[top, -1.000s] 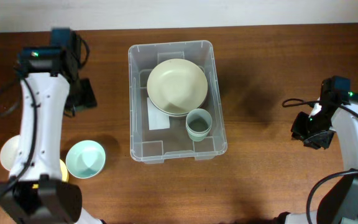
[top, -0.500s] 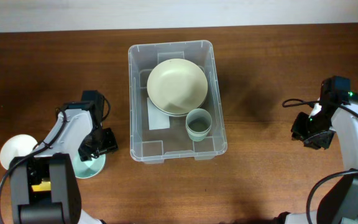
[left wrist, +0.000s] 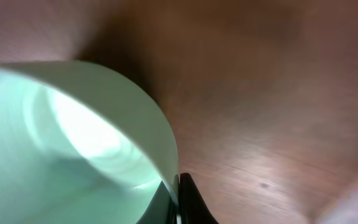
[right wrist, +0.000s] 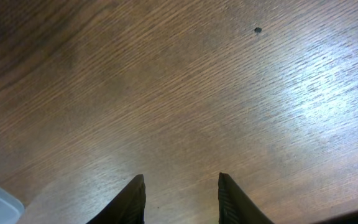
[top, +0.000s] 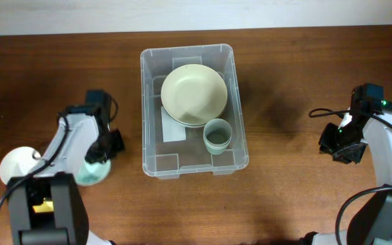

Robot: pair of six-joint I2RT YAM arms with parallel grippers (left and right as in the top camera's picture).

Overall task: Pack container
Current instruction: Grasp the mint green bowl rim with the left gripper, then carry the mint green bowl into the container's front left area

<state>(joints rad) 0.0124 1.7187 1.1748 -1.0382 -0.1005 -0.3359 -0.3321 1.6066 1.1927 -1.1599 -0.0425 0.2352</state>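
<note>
Pinching a thin, smooth rim: your left hand (left wrist: 178, 202) clamps the round mint bowl (left wrist: 61, 149), arm folded low | clear rectangular container (top: 186, 49) sits centre of the wood-grain desk (top: 284, 82) | your right hand (right wrist: 181, 196) hovers parted, empty.

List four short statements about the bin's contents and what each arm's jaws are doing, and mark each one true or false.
1. The cream bowl lies inside the bin. True.
2. The green cup stands on the table outside the bin. False: it stands inside the bin, next to the cream bowl.
3. The left gripper has its jaws shut on the rim of the mint bowl. True.
4. The right gripper holds the white bowl. False: its jaws are open above the table with nothing between them, and the white bowl sits on the table by the left arm.
</note>
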